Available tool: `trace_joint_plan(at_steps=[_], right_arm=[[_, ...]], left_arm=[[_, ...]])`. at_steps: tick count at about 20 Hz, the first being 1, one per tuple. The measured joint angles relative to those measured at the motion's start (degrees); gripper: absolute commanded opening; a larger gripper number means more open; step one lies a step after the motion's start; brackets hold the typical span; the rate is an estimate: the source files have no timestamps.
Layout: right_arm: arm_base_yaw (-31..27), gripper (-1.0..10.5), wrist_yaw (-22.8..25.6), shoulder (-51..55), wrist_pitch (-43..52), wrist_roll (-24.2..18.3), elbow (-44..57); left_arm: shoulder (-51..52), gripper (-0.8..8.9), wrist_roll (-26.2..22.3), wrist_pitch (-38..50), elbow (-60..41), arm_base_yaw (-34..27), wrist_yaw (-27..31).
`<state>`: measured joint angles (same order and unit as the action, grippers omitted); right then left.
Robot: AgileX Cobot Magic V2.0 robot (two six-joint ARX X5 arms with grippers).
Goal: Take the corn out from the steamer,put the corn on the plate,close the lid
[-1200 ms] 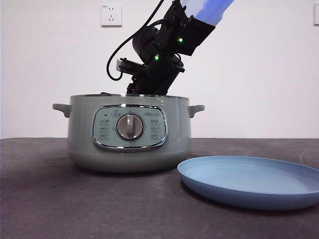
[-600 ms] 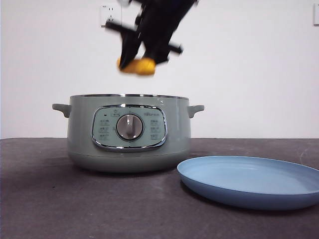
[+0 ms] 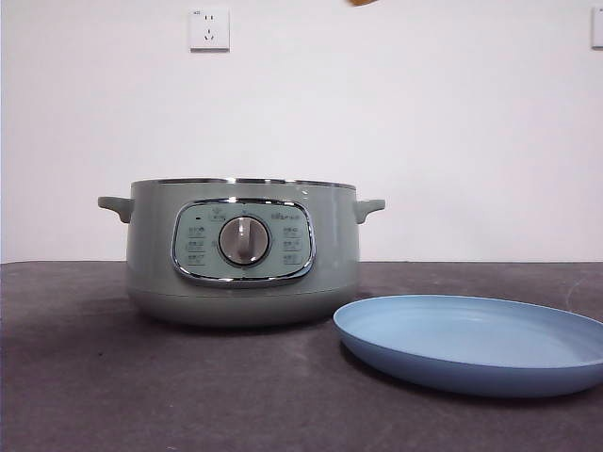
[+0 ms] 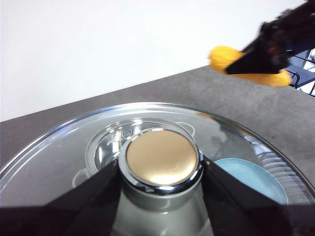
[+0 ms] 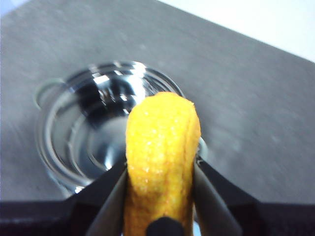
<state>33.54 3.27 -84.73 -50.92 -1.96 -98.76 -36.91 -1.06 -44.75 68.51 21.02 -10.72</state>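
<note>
The sage-green steamer (image 3: pixel 243 250) stands open on the table, with the light-blue plate (image 3: pixel 471 339) beside it at the front right. My right gripper (image 5: pixel 160 164) is shut on the yellow corn (image 5: pixel 162 132), high above the open steamer (image 5: pixel 64 128). In the front view only a sliver of the corn (image 3: pixel 363 2) shows at the top edge. My left gripper (image 4: pixel 160 164) is shut on the knob (image 4: pixel 161 157) of the glass lid (image 4: pixel 59 147), held in the air. The left wrist view also catches the right gripper (image 4: pixel 261 49) carrying the corn (image 4: pixel 224 55).
A dark grey table (image 3: pixel 94 377) runs to a white wall with a socket (image 3: pixel 209 28). A black wire frame (image 4: pixel 302 78) shows at the edge of the left wrist view.
The right gripper rose out of the steamer with the corn and climbed almost out of the front view. The steamer and plate stayed put.
</note>
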Motion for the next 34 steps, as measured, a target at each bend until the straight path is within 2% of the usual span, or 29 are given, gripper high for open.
trace_joint_plan(at_steps=[4, 7, 11, 14, 18, 21, 25, 31, 32, 34], right_arm=[[-1.64, -0.1, -0.02, 5.57, -2.19, -0.26, 4.74], [-4.26, -0.1, -0.28, 12.46, 0.98, -0.24, 14.67], [-8.33, -0.1, -4.13, 18.21, 10.19, 0.26, 33.09], [-8.79, -0.1, -6.23, 17.16, 20.52, 0.57, 45.94], [-8.81, -0.1, -6.34, 13.07, 33.66, 1.40, 56.11], [-8.81, -0.1, -8.76, 8.09, 40.85, 1.77, 58.88], [-8.81, -0.1, -9.29, -0.28, 47.91, 2.16, 58.93], [-8.79, -0.1, -9.35, -5.68, 51.45, 2.19, 58.90], [-8.79, 0.1, -9.44, -5.77, 51.54, 2.19, 58.90], [-8.87, 2.4, -11.28, -5.88, 51.74, 2.19, 58.90]], left_arm=[[-0.39, -0.08, 0.00, -0.13, 0.00, 0.00, -0.04], [-1.51, -0.08, 0.00, 0.15, 0.00, 0.00, -0.68], [-3.93, -0.08, 0.00, 0.70, 0.00, 0.00, -1.57], [-5.01, -0.08, 0.00, 0.72, 0.00, 0.00, -1.88], [-5.07, -0.08, 0.00, 0.76, 0.00, 0.00, -2.86], [-5.09, -0.08, 0.00, 0.85, 0.00, 0.00, -2.84], [-5.16, -0.08, 0.00, 0.96, 0.00, 0.00, -2.89], [-5.25, -0.08, 0.00, 0.98, 0.00, 0.00, -2.89], [-5.35, -0.08, 0.00, 1.03, 0.00, 0.00, -2.86], [-5.86, -0.08, 0.00, 1.07, 0.00, 0.00, -2.89]])
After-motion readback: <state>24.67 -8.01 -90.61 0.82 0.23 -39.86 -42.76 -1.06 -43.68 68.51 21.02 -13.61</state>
